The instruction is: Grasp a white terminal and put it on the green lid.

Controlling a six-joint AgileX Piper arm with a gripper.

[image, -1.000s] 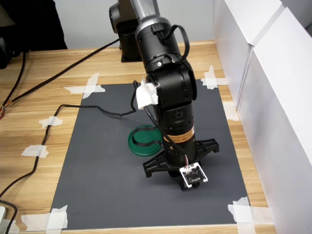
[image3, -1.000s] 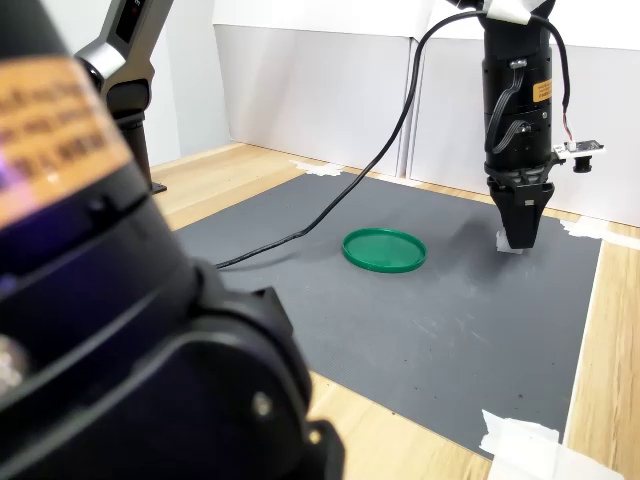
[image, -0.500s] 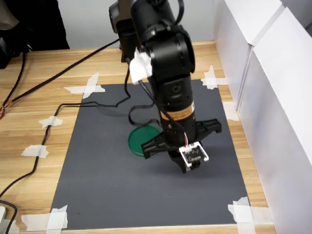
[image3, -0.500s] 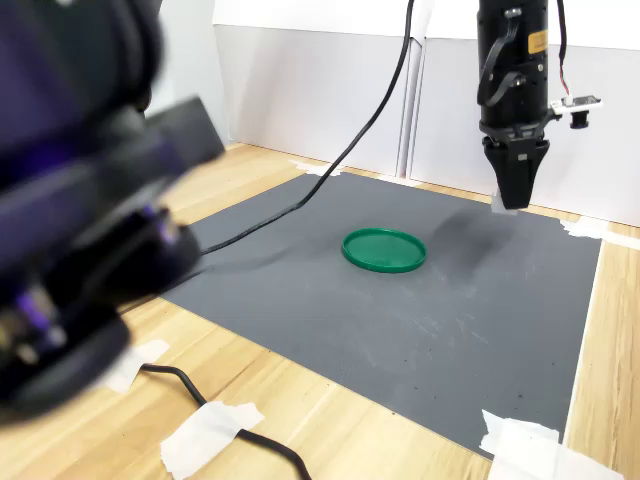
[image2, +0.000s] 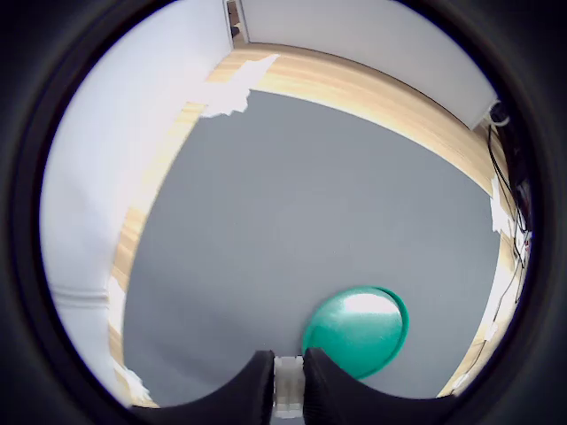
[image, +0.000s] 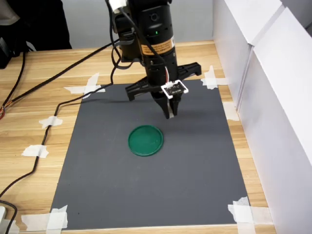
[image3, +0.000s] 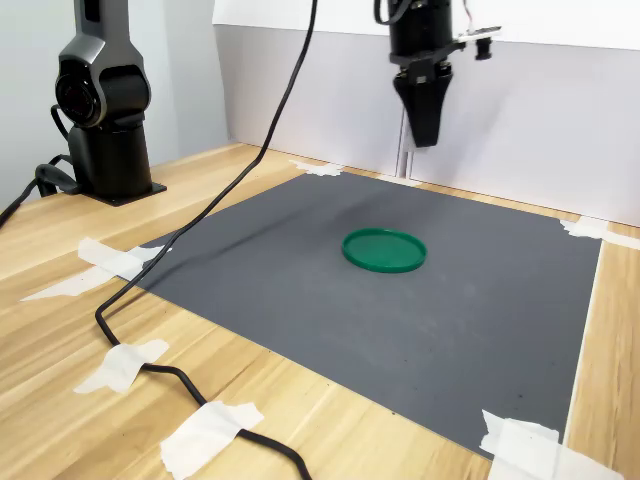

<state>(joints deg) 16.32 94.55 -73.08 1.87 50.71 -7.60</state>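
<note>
Between the hand (image2: 288, 390) fingers, white terminal (image2: 288, 382), above green lid (image2: 356, 329)

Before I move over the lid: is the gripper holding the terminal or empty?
Holding it. In the wrist view the gripper is shut on the white terminal, pinched between its fingertips.

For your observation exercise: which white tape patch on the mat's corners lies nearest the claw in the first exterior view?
The far-right corner tape patch, beside the white wall, just right of the claw; the others lie farther off.
</note>
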